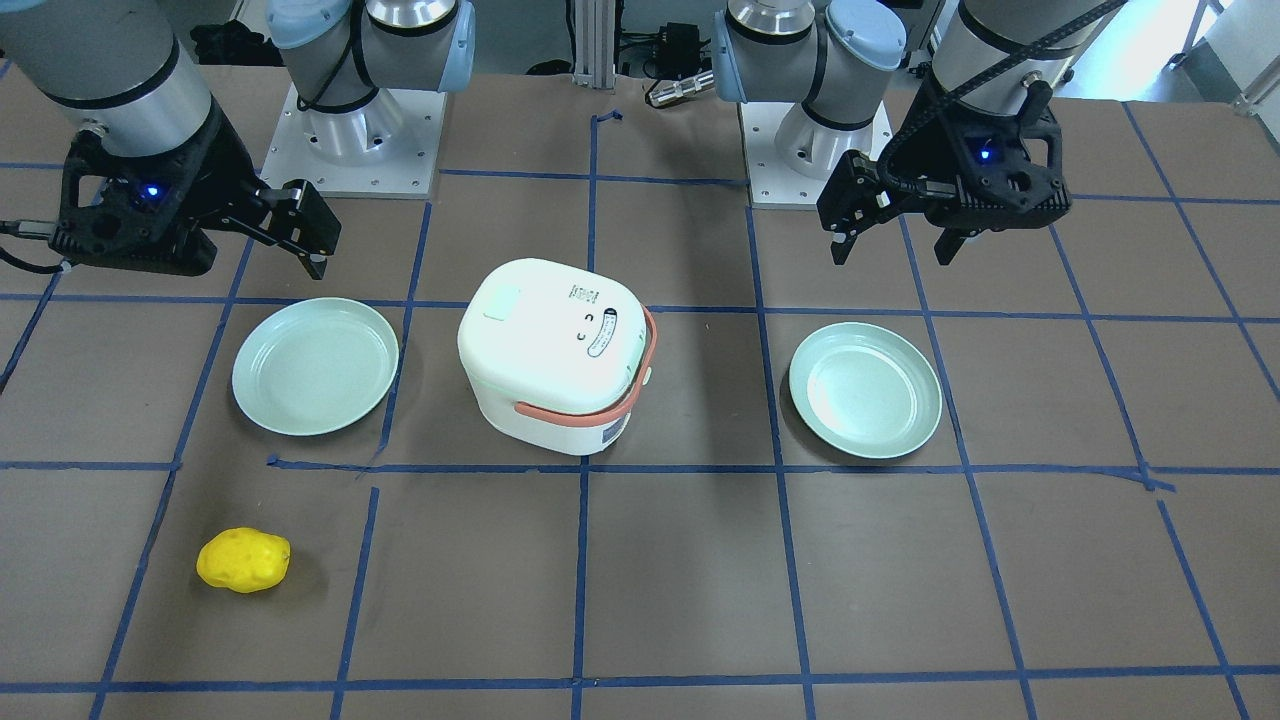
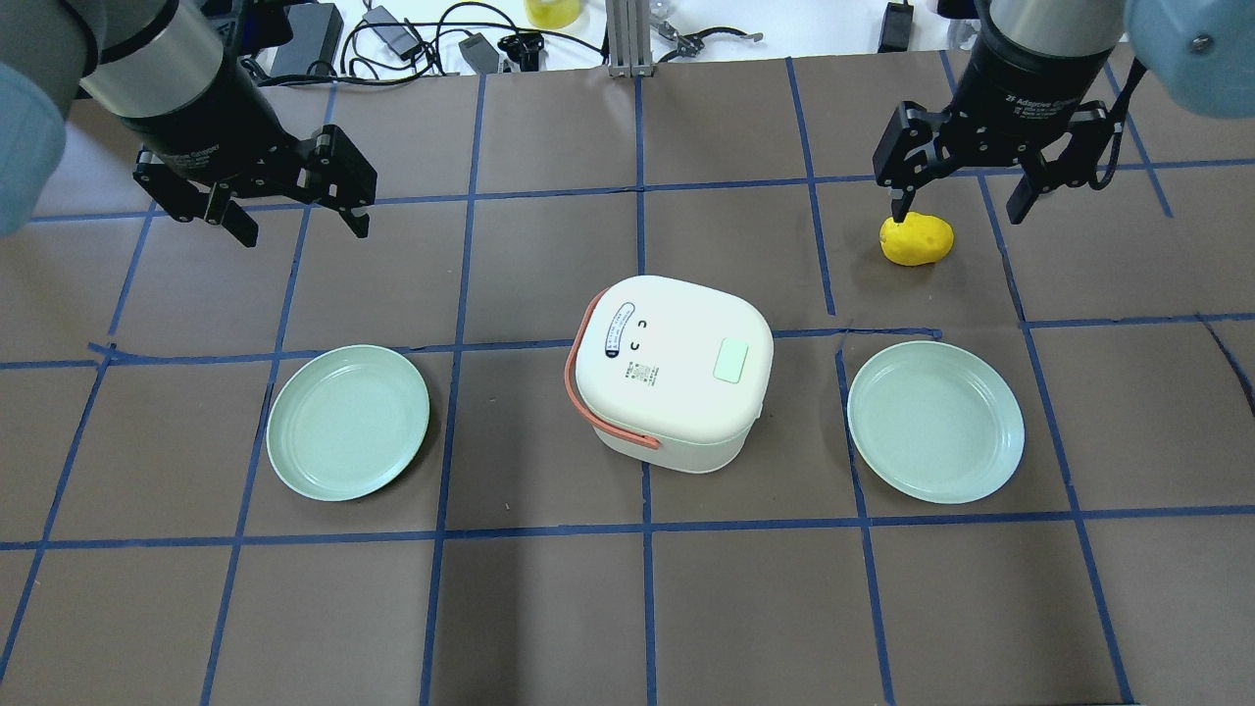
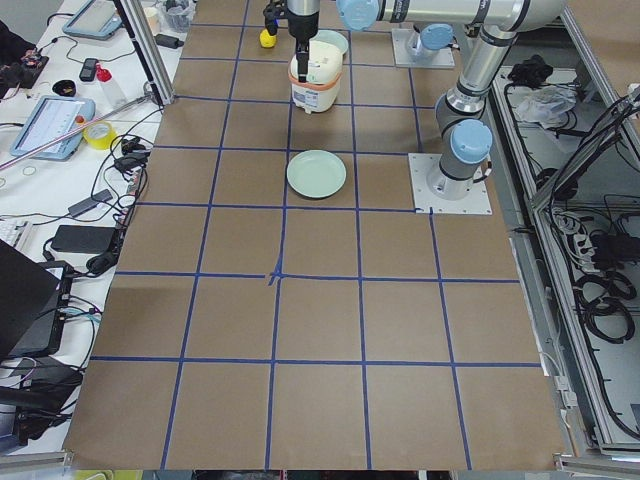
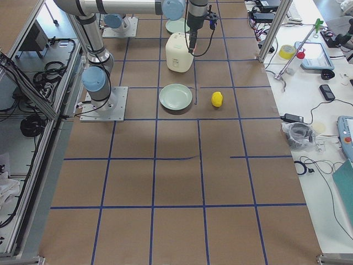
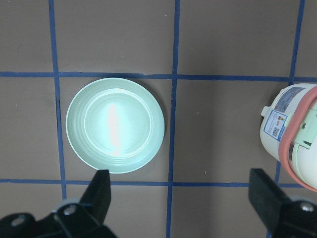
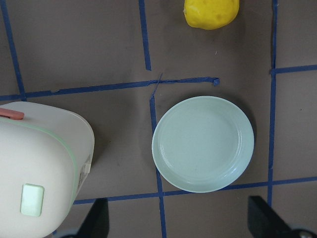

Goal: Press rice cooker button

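Observation:
The white rice cooker [image 2: 672, 368] with a salmon handle stands closed at the table's middle [image 1: 555, 350]. Its button [image 2: 731, 360], a small pale greenish square pad, sits on the lid's top on the robot's right side [image 1: 501, 303] and also shows in the right wrist view [image 6: 32, 199]. My left gripper [image 2: 302, 231] is open and empty, high above the table, far to the cooker's left [image 1: 892, 250]. My right gripper [image 2: 959, 211] is open and empty, high above the far right, over a pale green plate.
Two pale green plates lie on either side of the cooker, one left [image 2: 348, 422] and one right [image 2: 936, 422]. An oval panel [image 2: 618, 331] with black marks is on the lid's left side. Cables and small items lie along the far table edge [image 2: 461, 39].

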You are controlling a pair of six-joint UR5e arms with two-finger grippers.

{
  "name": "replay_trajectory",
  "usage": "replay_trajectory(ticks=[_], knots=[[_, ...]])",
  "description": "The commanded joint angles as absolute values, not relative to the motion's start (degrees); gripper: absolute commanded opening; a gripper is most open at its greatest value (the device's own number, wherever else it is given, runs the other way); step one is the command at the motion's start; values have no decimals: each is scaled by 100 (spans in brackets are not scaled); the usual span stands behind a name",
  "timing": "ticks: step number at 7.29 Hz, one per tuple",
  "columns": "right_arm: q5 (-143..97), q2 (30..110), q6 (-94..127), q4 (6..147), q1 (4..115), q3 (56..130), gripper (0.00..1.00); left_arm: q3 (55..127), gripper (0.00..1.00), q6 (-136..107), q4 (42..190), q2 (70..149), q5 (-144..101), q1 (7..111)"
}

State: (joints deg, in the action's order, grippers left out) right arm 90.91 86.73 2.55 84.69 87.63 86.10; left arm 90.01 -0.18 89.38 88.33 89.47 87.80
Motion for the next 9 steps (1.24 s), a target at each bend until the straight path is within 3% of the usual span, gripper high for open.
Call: replay_trajectory(ticks=[1,2,5,9], knots=[[9097,8666,298,8481,8771,8631,100,9000,100,-18,8938,8833,8947,8780],[9010,8657,360,8534,8780,8631,98,9000,100,-18,8938,8833,8947,8780],[8991,8622,360,8595,9331,8648,0,9000,100,-18,8938,8833,8947,8780],[8290,8359,1045,8709,9965,8858,0,9000,100,-18,8938,8833,8947,8780]])
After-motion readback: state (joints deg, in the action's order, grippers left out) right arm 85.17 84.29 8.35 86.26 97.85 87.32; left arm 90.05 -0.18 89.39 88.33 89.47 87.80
